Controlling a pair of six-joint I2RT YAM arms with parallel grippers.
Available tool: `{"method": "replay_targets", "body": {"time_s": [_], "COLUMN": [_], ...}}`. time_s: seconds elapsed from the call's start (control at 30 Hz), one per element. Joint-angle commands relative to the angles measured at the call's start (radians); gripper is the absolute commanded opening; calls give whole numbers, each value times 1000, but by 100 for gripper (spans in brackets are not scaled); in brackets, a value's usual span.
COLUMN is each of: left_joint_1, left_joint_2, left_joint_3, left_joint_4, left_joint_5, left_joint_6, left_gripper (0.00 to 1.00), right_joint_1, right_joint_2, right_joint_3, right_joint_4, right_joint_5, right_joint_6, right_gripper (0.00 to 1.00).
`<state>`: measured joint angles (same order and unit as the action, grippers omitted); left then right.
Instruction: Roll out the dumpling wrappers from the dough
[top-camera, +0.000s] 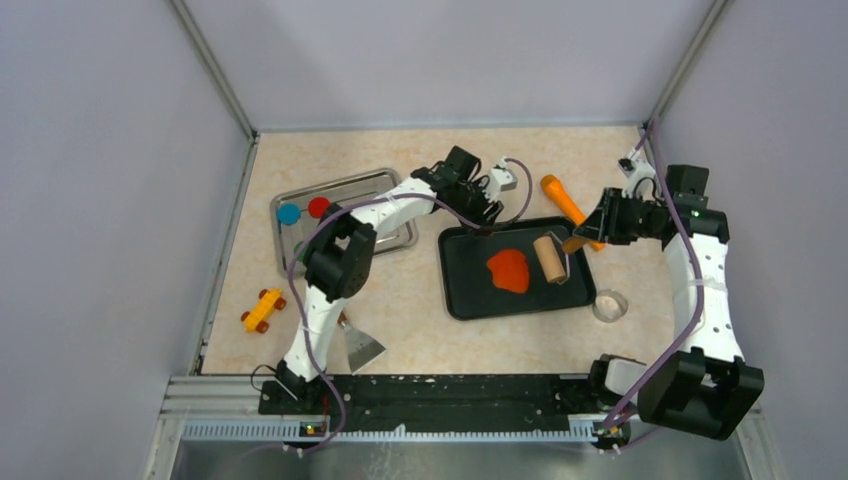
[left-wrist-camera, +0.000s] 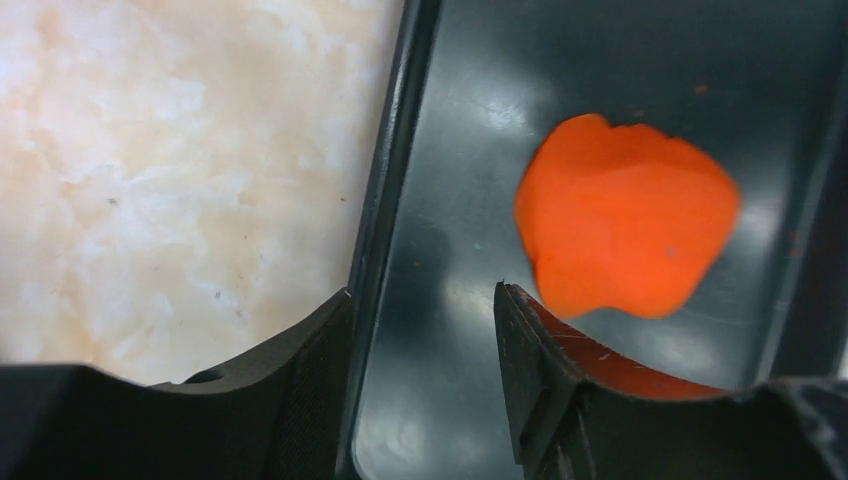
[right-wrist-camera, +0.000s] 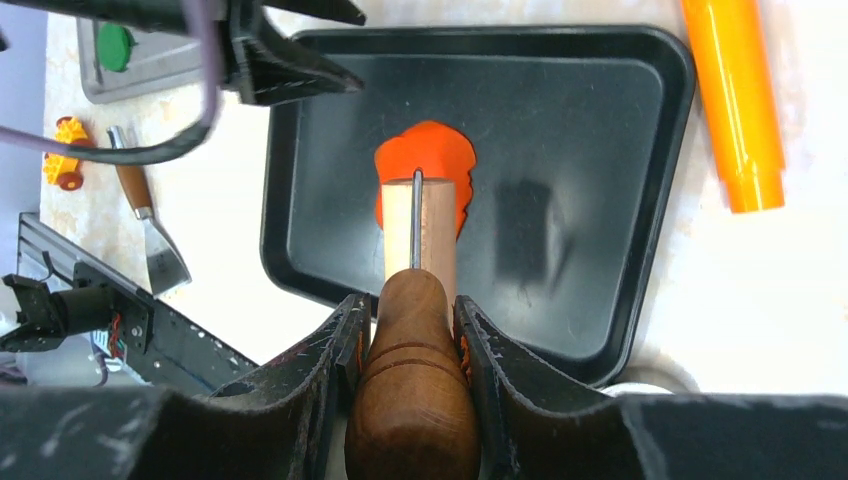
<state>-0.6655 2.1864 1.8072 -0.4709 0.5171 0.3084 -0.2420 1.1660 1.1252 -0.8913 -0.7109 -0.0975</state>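
— Where's the dough (top-camera: 509, 270)?

— In the middle of the tray (top-camera: 460, 295), which sits mid-surface, a little toward the right edge. It's a flattish orange-red patch with a ragged outline, not cut yet.

— So they're on the rolling step?

— I'd say so. The right tool (right-wrist-camera: 410, 322) is pinching the wooden handle of the roller (top-camera: 548, 258), and the barrel lies just right of the dough. I can't tell whether it touches.

— And the other arm?

— The left tool (left-wrist-camera: 425, 325) is spread, with one finger outside the tray's far rim and one inside, gripping nothing. It looks placed to steady the tray.

— What's next, then?

— Probably a push of the barrel leftward across the dough, pressing down evenly. The tray may slide unless that rim is pinched first.

— Is there room for it?

— It's tight. The tray's walls limit the stroke, and the left finger inside stands near the dough's edge. An orange toy (top-camera: 563, 200) lies just beyond the tray's far right corner, close to the right arm.

— Any wrappers (top-camera: 319, 207)?

— Blue and red discs in the pan (top-camera: 390, 180), toward the surface's (top-camera: 420, 340) far left corner, close together.
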Motion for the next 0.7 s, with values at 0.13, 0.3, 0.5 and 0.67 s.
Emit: {"method": "replay_targets", "body": {"time_s": [0.13,0.3,0.5,0.67], "left_joint_1": [-11,-9,3,58], "left_joint_2": [162,143,24,-158], "left_joint_3": [175,113,-10,-252], "left_joint_4": [-79,-71,-168,-163], "left_joint_5": [-125,-165,-187,-196], "left_joint_6": [79,77,17,-156], "left_gripper": [51,35,0,0], "right_joint_1": [-23,-27,-32,-33], "right_joint_2": [-50,-49,-37,-30], "right_joint_3": [30,21,24,19], "right_joint_4": [-52,-47,-30,-20], "right_joint_5": [-7,-11,-10,14], "right_joint_6": [11,20,31,38], "right_gripper": [0,0,0,0]}}
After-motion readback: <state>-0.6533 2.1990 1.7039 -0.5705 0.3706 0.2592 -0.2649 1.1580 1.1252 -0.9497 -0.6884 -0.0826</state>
